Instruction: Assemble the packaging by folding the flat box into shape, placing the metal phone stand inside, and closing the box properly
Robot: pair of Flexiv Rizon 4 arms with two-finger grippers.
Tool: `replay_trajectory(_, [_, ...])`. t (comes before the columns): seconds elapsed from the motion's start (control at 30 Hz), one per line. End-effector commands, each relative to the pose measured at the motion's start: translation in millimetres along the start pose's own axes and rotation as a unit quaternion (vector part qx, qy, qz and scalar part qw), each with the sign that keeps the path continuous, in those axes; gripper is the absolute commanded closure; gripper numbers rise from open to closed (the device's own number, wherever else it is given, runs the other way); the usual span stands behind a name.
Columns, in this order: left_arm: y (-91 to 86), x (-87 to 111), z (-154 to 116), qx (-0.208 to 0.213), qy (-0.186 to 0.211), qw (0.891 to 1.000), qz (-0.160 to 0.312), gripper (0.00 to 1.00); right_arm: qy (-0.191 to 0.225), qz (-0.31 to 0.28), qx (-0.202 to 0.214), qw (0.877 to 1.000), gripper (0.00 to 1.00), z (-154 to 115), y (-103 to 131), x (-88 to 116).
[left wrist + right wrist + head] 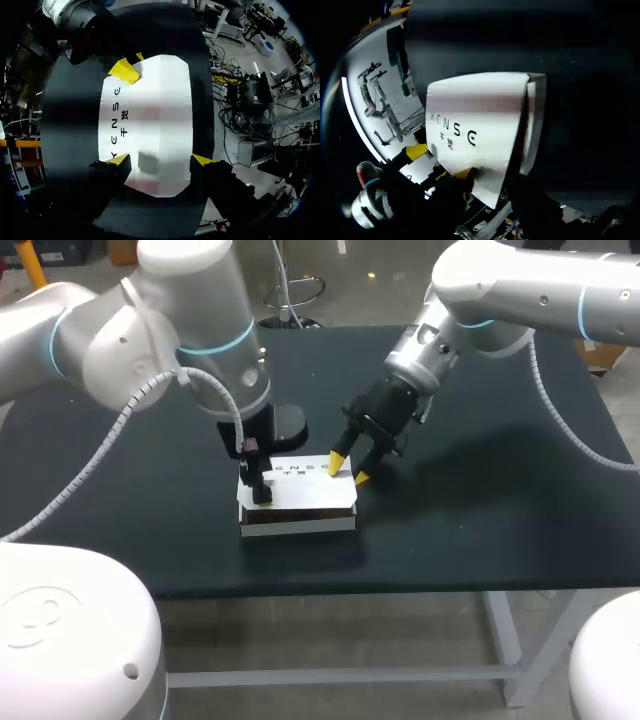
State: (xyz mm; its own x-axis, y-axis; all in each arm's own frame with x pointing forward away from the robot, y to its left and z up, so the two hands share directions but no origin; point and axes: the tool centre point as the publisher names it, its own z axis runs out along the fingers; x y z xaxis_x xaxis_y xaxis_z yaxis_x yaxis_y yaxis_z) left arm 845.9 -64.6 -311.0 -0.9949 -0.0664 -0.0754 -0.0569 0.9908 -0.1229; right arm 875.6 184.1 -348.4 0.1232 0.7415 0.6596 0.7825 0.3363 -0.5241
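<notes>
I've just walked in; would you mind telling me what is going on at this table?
Both arms are working on the white box, which stands folded into shape on the black table. The left gripper sits over the box's left end. The right gripper is open, with one yellow tip beside the box and the other over the right end of the lid, seemingly pressing it closed. The lid looks nearly flat. Whether the phone stand is inside cannot be seen.
</notes>
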Motion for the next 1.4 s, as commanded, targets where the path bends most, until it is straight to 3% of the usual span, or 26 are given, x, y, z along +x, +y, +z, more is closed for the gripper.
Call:
replay_trajectory(0.03, [-1.5,0.5,5.2,-0.003,-0.010,1.000,-0.002,0.21,-0.001,0.000,0.004,1.000,0.56,-0.3,2.7,0.8])
replay_trajectory(0.57, [-1.3,-4.8,18.3,-0.011,-0.071,0.997,-0.011,0.22,-0.001,0.000,0.004,1.000,0.56,-0.3,2.7,0.8])
replay_trajectory(0.77, [-2.1,-6.6,21.1,-0.013,-0.091,0.996,-0.015,0.35,-0.001,0.000,0.004,1.000,0.56,-0.3,2.7,0.8])
replay_trajectory(0.83, [-2.8,-7.4,22.0,-0.012,-0.097,0.995,-0.013,0.47,-0.001,0.000,0.004,1.000,0.56,-0.3,2.7,0.8])
replay_trajectory(0.97, [-3.0,-7.9,24.7,-0.016,-0.110,0.994,-0.015,0.53,-0.001,0.000,0.004,1.000,0.56,-0.3,2.7,0.8])
replay_trajectory(1.4, [-1.2,-5.4,30.6,-0.017,-0.122,0.992,-0.008,0.55,-0.001,0.001,0.002,1.000,0.58,-0.3,2.2,0.1])
